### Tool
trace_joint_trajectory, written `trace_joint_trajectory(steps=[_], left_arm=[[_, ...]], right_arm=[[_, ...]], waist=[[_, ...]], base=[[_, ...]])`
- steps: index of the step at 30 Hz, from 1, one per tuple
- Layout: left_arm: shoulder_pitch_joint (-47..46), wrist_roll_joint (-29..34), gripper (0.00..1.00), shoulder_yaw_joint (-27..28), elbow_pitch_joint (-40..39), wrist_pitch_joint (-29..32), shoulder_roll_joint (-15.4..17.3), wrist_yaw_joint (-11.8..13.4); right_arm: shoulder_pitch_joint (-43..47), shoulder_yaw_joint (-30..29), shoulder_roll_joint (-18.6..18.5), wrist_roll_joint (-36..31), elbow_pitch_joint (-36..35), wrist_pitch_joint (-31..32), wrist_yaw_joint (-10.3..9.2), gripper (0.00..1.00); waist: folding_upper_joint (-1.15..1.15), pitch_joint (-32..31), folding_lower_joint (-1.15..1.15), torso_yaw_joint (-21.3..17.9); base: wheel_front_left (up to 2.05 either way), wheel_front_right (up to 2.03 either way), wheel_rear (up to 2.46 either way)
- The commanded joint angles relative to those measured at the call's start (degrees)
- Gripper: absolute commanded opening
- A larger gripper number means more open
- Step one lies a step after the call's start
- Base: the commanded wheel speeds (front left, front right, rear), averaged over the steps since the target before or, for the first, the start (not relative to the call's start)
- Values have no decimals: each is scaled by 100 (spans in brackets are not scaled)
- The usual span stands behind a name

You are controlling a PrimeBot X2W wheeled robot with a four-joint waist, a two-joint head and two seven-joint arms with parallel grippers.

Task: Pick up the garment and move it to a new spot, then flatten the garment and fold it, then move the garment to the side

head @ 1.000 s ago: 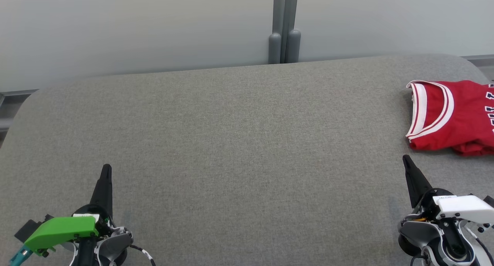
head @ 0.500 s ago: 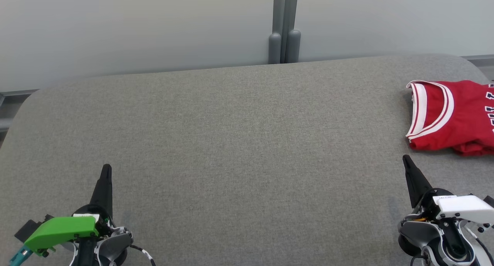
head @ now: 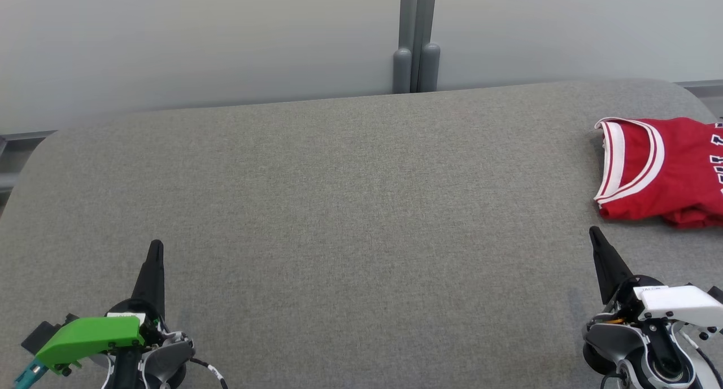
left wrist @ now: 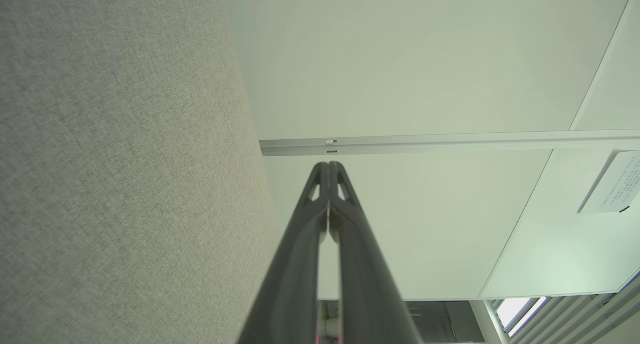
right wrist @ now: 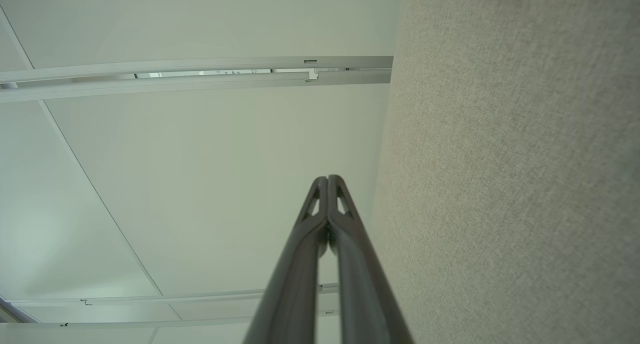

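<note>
Head view showed the left gripper [head: 156,247] parked at the lower left and the right gripper [head: 593,232] at the lower right. Both sat low over the grey tabletop [head: 361,208] and pointed toward the far wall. Both wrist views confirmed the fingers [left wrist: 300,254] pressed together tip to tip, pinching nothing. I judged this to be a rest posture: closed fingers present a narrow profile and cannot snag fabric while the arms wait.

The garment [head: 661,169], a red jersey with a white-trimmed neckline, lay at the far right of the tabletop near its rounded corner, and ran out past the right edge of the head view. It lay near the right gripper's tip but apart from it, and neither arm touched it. Its outline was compact, with the near hem slightly bunched. I could not tell how many layers it had.

I judged the placement consistent with a garment set aside after folding, though the pictures alone did not settle that. If work remained, the right arm was the nearer one for a pick. The wide middle of the tabletop was the natural area for flattening.
</note>
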Motion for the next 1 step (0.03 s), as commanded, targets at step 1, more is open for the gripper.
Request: trace_joint_trajectory(steps=[1], left_arm=[[-61,-6,0,7,-10,-3,1,-33]], right_arm=[[-53,6,-29,30,10,17,4,0]], waist=[[0,0,0,0]], base=[[0,0,0]])
